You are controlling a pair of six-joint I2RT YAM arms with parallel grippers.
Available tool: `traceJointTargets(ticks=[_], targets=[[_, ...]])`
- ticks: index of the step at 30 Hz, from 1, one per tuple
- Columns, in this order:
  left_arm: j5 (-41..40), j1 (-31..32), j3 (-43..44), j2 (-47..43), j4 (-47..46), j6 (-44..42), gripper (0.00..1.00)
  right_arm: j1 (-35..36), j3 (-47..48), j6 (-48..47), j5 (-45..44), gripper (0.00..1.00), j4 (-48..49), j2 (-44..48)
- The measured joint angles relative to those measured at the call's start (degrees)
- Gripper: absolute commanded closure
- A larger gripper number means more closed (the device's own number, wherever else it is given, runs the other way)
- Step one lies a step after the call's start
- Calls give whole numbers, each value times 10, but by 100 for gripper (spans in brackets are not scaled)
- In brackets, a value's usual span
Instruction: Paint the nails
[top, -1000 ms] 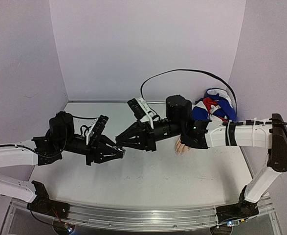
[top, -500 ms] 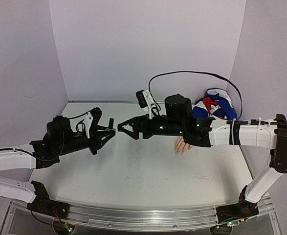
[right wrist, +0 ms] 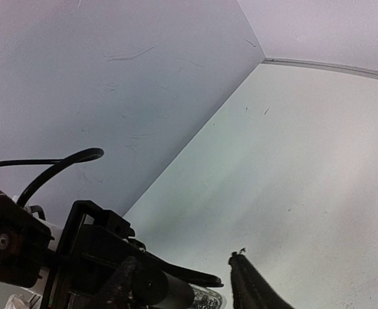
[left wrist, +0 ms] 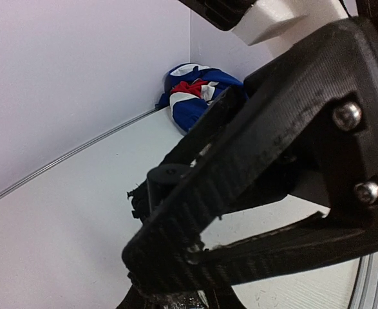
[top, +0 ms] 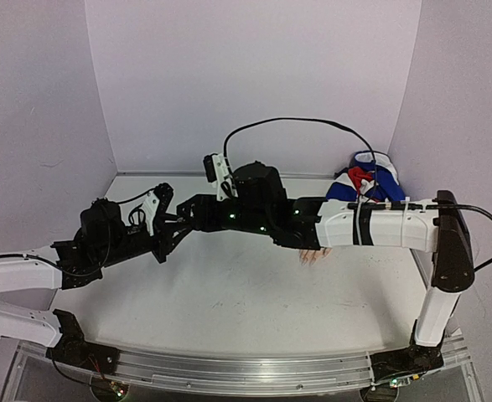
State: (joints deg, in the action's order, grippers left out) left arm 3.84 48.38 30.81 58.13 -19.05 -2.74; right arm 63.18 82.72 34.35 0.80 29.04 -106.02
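My left gripper [top: 175, 228] [left wrist: 195, 254] is shut on a small glittery bottle [left wrist: 183, 300] [right wrist: 208, 300] with a dark cap [left wrist: 166, 177] [right wrist: 158, 290], held up over the table's left half. My right gripper [top: 189, 214] [right wrist: 182, 265] reaches far left to it. Its jaws stand open either side of the cap, and a gap shows between the cap and one finger [right wrist: 250, 286]. The pale mannequin hand [top: 312, 255] lies under the right forearm, only its fingertips showing. The nails are too small to make out. Its blue, white and red sleeve [top: 370, 181] [left wrist: 195, 90] lies in the back right corner.
The white table [top: 246, 310] is closed in by pale walls at the back and both sides. The right arm [top: 371, 226] stretches across the table's middle above the mannequin hand. A black cable [top: 296, 126] loops above it.
The right gripper opened and swung left to the left gripper, so its jaws now straddle the bottle's cap. The left gripper rose and turned, then held still, shut on the bottle.
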Motion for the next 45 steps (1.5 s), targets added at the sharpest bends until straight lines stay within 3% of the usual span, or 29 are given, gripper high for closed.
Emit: traceJointTargets(ticks=[5, 9, 15, 17, 23, 28, 29, 30, 31, 32, 35, 39, 42, 45], targets=[[0, 0, -9, 0, 2, 7, 100, 2, 14, 1, -2, 86, -8, -14], [5, -1, -11, -1, 14, 17, 100, 5, 17, -15, -5, 98, -17, -16], [49, -4, -11, -1, 26, 40, 100, 1, -11, -62, 43, 100, -1, -5], [103, -8, -11, 4, 31, 43, 100, -9, -38, -99, 103, 100, 7, 11], [406, -21, 22, 47, 34, 59, 100, -58, -102, -227, 443, 100, 11, 60], [504, -7, 33, 44, 31, 62, 100, -50, -119, -274, 552, 100, 51, 71], [508, -5, 33, 43, 30, 62, 100, -49, -122, -278, 555, 98, 55, 73], [508, -3, 34, 43, 30, 61, 100, -47, -123, -280, 555, 86, 57, 75], [506, -3, 34, 42, 30, 59, 100, -47, -123, -281, 549, 64, 57, 77], [501, -4, 35, 42, 30, 57, 100, -47, -123, -279, 541, 50, 57, 78], [433, -5, 35, 34, 20, 45, 100, -46, -129, -250, 463, 28, 48, 92], [284, -5, 31, 16, 15, 28, 100, -43, -139, -194, 325, 19, 35, 118], [167, -6, 21, 9, 14, 19, 100, -42, -139, -152, 246, 19, 25, 132], [98, -6, 12, 9, 18, 11, 100, -41, -139, -115, 184, 22, 23, 136]])
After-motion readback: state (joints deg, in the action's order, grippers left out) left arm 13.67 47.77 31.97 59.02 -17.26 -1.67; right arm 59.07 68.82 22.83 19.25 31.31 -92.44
